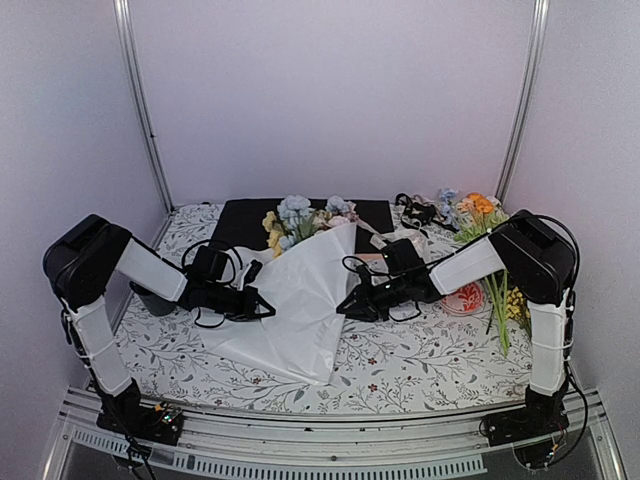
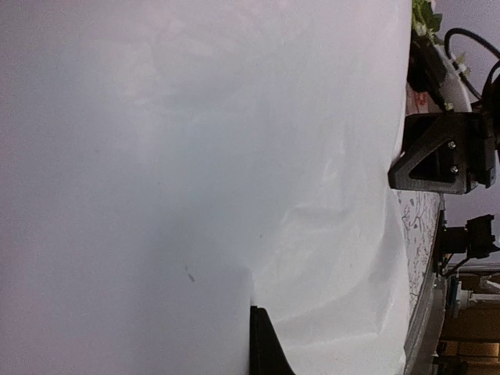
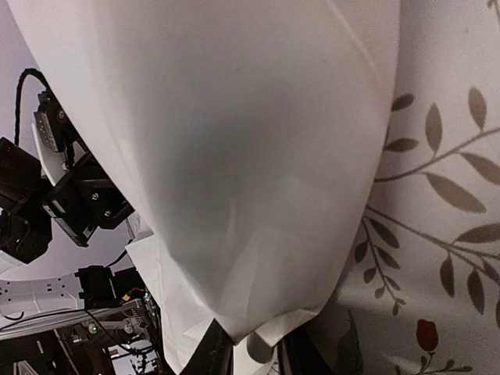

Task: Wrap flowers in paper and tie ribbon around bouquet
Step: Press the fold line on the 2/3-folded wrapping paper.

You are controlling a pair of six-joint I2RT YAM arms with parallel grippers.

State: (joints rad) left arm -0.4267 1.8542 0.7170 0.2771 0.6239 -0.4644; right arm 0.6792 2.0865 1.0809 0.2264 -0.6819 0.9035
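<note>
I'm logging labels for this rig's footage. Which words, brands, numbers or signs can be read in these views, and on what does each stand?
No text can be read in any view.
paper: blank white.
tablecloth: leaf and flower print only, no words.
red-and-white disc: patterned, too small to tell whether any of it is lettering.
left arm and right arm: no lettering legible.

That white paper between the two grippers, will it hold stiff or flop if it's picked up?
Probably floppy: the paper sags and folds between the left gripper and right gripper. Likely light and easy to crease, judging by its crumpled corner in the right wrist view.
</note>
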